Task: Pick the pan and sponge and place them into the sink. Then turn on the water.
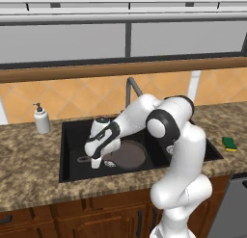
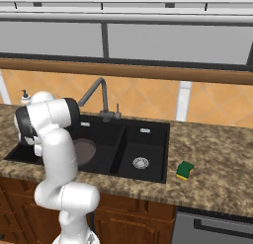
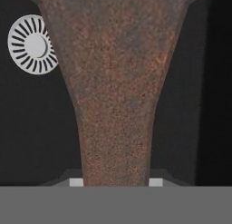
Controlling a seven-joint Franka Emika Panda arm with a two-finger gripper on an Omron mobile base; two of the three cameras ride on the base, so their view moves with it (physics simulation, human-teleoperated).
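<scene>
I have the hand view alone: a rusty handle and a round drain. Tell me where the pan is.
Observer: The pan is inside the large basin of the sink, with the gripper shut on its handle. I cannot tell whether it touches the floor of the basin.
Operator: Now find the sponge for me.
Observer: The sponge lies on the counter, to the right of the sink's smaller basin, untouched.
Operator: Report on the faucet.
Observer: The faucet stands behind the divider between the basins, and no stream comes from it.
</scene>
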